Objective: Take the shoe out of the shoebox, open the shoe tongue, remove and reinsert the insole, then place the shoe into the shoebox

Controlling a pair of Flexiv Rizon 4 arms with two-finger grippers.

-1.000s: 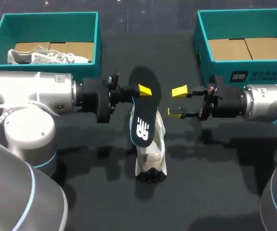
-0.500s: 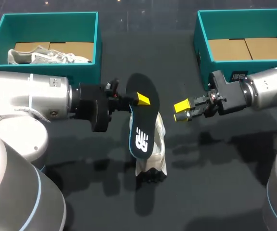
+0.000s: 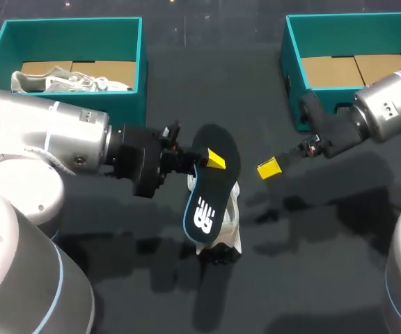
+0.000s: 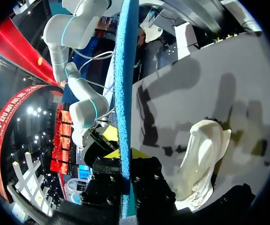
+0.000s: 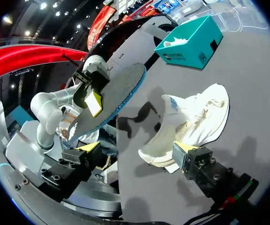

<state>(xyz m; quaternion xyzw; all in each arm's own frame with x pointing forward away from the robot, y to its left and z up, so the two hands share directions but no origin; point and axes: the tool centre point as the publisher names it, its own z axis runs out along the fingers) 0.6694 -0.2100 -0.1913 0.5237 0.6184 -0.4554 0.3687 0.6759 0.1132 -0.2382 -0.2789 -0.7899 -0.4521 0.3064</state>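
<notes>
My left gripper [image 3: 211, 159] is shut on a black insole [image 3: 204, 202] with a blue edge, held tilted over the white shoe [image 3: 227, 227]. The shoe lies on the dark table in the middle, toe toward the back. Seen from the left wrist, the insole [image 4: 124, 89] stands edge-on between the fingers [image 4: 146, 180], and the shoe [image 4: 204, 159] lies beside it. My right gripper [image 3: 269, 168] hangs wide open to the right of the insole, holding nothing. From the right wrist, the right gripper [image 5: 135, 149] spreads over the shoe [image 5: 196, 119], with the insole [image 5: 111, 96] beyond it.
At the back left a teal shoebox [image 3: 142, 66] holds another pale shoe [image 3: 68, 81]. A second teal shoebox [image 3: 294, 76] with a cardboard floor stands at the back right, close to my right arm. Bare dark table lies at the front and between the boxes.
My left gripper has carried the insole to the right and toward the front. My right arm has turned near the right box, its gripper still open.
</notes>
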